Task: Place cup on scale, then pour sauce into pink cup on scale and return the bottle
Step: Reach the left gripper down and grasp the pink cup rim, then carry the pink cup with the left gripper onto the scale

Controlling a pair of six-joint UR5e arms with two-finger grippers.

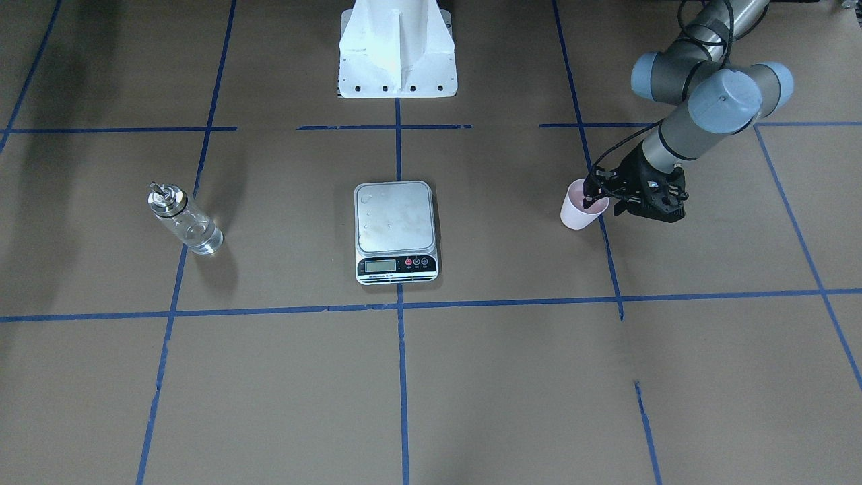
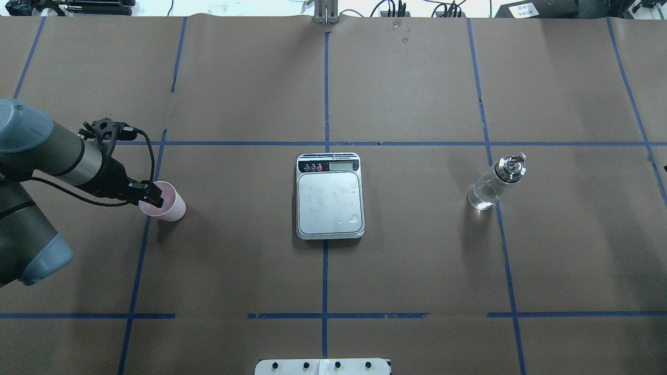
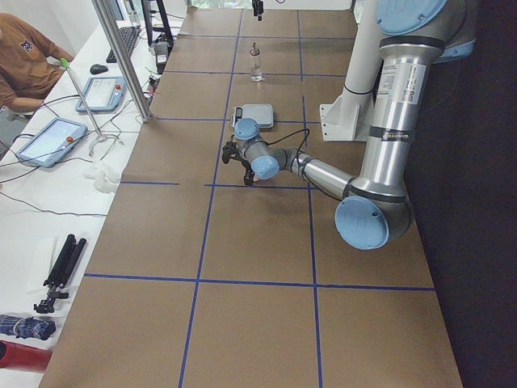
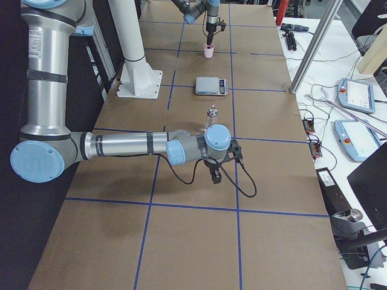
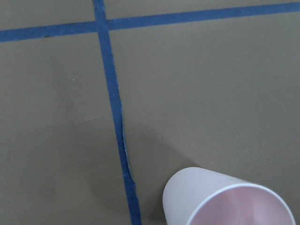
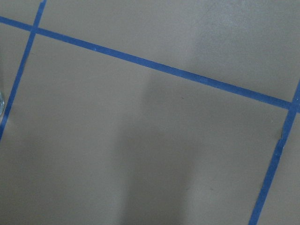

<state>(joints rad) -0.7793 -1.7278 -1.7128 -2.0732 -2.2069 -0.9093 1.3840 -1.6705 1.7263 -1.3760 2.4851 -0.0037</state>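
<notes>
Left claw is at the cup: one finger dips inside the rim, the other sits outside the wall. Can't tell if it's actually clamped or only straddling. The cup stands upright on the bench, on a blue tape line on the robot's left, well apart from the scale. The scale sits mid-bench with a few droplets on its platform. The bottle stands upright on the robot's right, also on a tape line and well apart from the scale, with clear sauce in its lower part. Right claw hangs low over bare bench near the bottle; it shows only in the side views, and is fully open.
</notes>
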